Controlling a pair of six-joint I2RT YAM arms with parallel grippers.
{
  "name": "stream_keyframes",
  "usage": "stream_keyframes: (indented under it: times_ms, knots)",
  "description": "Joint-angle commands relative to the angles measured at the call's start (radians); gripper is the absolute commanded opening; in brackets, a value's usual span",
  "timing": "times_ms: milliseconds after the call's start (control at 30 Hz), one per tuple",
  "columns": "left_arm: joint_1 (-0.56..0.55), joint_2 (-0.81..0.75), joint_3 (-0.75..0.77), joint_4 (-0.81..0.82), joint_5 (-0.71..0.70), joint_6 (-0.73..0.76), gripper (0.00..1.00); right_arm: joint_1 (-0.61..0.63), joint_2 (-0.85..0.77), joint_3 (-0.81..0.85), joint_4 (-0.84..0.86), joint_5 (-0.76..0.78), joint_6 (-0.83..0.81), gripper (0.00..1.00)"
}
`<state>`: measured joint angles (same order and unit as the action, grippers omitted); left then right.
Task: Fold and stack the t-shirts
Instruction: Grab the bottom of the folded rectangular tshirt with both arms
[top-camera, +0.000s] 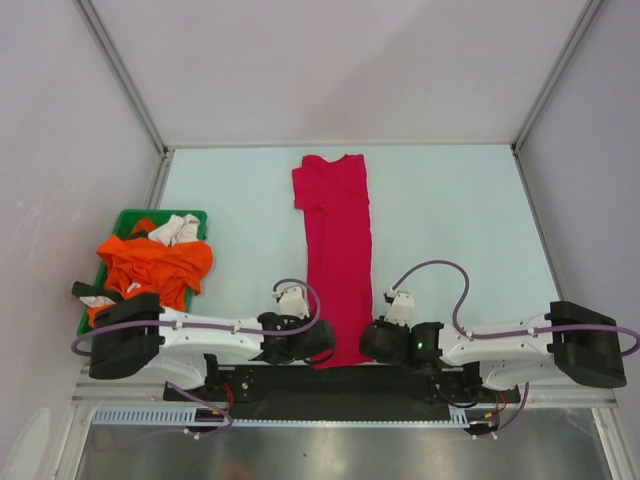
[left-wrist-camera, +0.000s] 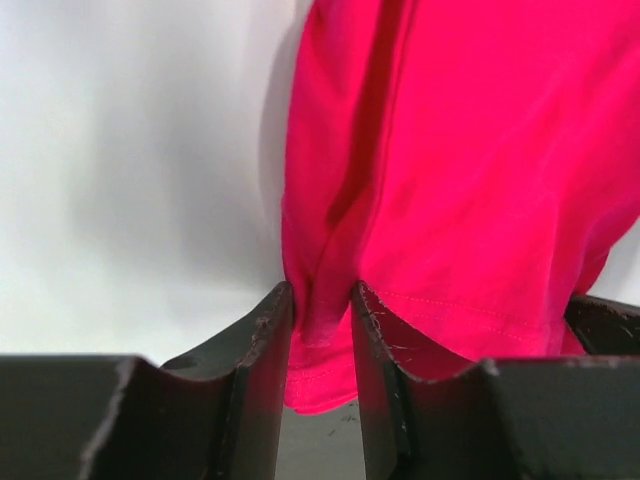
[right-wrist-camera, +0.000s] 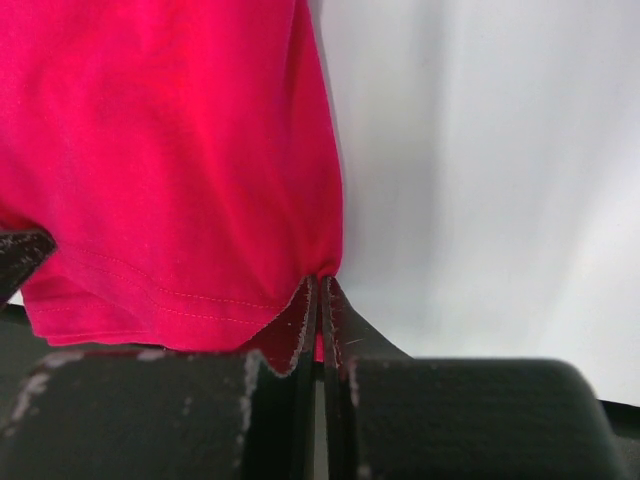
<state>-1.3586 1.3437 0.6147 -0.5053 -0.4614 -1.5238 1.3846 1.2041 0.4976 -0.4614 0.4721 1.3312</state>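
A crimson-pink t-shirt (top-camera: 338, 250) lies folded into a long narrow strip down the middle of the table, collar end far, hem near. My left gripper (top-camera: 322, 345) is at the hem's left corner. In the left wrist view (left-wrist-camera: 322, 300) its jaws stand partly apart with the bunched hem (left-wrist-camera: 320, 350) between them. My right gripper (top-camera: 372, 340) is at the hem's right corner, and in the right wrist view (right-wrist-camera: 320, 285) its jaws are pressed together on the cloth edge (right-wrist-camera: 170, 150). Orange t-shirts (top-camera: 155, 265) lie heaped at the left.
A green tray (top-camera: 195, 215) at the left edge holds the orange heap and a white cloth (top-camera: 178, 228). Frame posts and white walls bound the table on three sides. Both arm bases sit along the near edge.
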Motion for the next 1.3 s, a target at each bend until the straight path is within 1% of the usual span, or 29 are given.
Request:
stream_keyframes:
  times_ms: [0, 200, 267, 333, 400, 533, 600, 633, 667, 700, 767, 1000, 1267]
  knots:
    - [-0.034, 0.022, -0.009, -0.032, 0.079, 0.002, 0.36, -0.010, 0.023, -0.048, -0.095, -0.059, -0.017, 0.00]
    - [-0.066, -0.011, -0.039, -0.068, 0.099, -0.045, 0.40, -0.021, 0.022, -0.062, -0.082, -0.070, -0.024, 0.00]
    - [-0.074, -0.026, -0.047, -0.084, 0.107, -0.061, 0.45, -0.022, 0.022, -0.065, -0.080, -0.072, -0.023, 0.00]
    - [-0.086, -0.035, -0.049, -0.096, 0.106, -0.071, 0.48, -0.024, 0.018, -0.065, -0.082, -0.072, -0.026, 0.00]
    - [-0.091, -0.040, -0.049, -0.104, 0.104, -0.078, 0.47, -0.025, 0.018, -0.067, -0.077, -0.073, -0.030, 0.00]
    - [-0.096, -0.026, -0.055, -0.093, 0.109, -0.088, 0.37, -0.032, 0.023, -0.067, -0.071, -0.076, -0.038, 0.00]
    - [-0.096, -0.011, -0.052, -0.090, 0.112, -0.090, 0.34, -0.032, 0.023, -0.065, -0.069, -0.076, -0.040, 0.00]
    - [-0.096, -0.006, -0.052, -0.087, 0.112, -0.091, 0.26, -0.033, 0.023, -0.065, -0.071, -0.076, -0.041, 0.00]
    - [-0.097, -0.003, -0.050, -0.084, 0.113, -0.093, 0.23, -0.033, 0.023, -0.065, -0.069, -0.076, -0.041, 0.00]
    - [-0.096, -0.002, -0.050, -0.087, 0.113, -0.093, 0.12, -0.033, 0.022, -0.065, -0.069, -0.076, -0.043, 0.00]
    - [-0.099, -0.005, -0.046, -0.090, 0.110, -0.091, 0.00, -0.033, 0.022, -0.065, -0.074, -0.076, -0.043, 0.00]
    - [-0.115, -0.025, -0.007, -0.154, 0.066, -0.087, 0.00, -0.032, 0.003, -0.054, -0.100, -0.058, -0.030, 0.00]
    - [-0.117, -0.081, 0.129, -0.295, -0.054, -0.030, 0.00, -0.039, -0.083, 0.012, -0.203, 0.029, -0.038, 0.00]
